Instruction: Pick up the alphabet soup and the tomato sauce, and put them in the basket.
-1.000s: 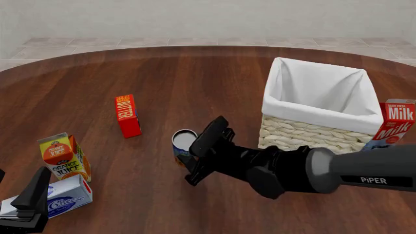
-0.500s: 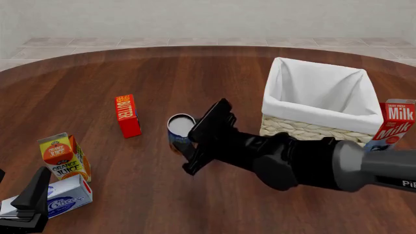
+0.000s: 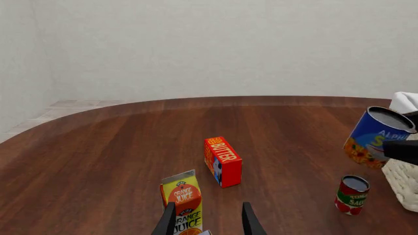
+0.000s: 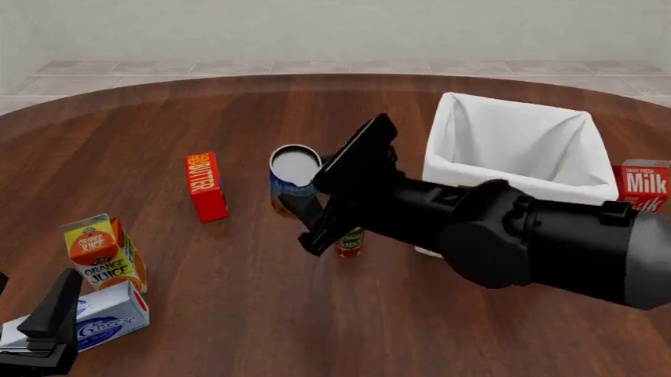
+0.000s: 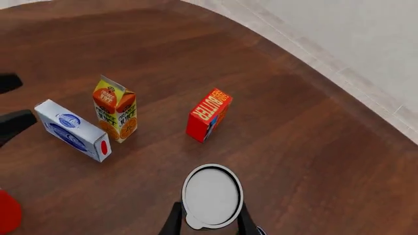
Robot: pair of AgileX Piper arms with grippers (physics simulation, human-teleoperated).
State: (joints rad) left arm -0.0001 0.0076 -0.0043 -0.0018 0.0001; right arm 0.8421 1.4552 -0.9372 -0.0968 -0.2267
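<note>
Right gripper [image 4: 306, 206] grips the alphabet soup [image 4: 292, 179] clear above the table [image 4: 262, 118], w/ the tomato sauce [image 4: 350, 242] standing below beside the basket [image 4: 511, 169]; left gripper [image 3: 207, 223] (jaws apart, empty) sits near the orange juice carton [image 4: 102, 251].

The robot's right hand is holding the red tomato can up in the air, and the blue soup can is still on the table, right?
Other way round. In the left wrist view the right hand holds the blue alphabet soup in the air, and the red tomato sauce still stands on the table.
</note>
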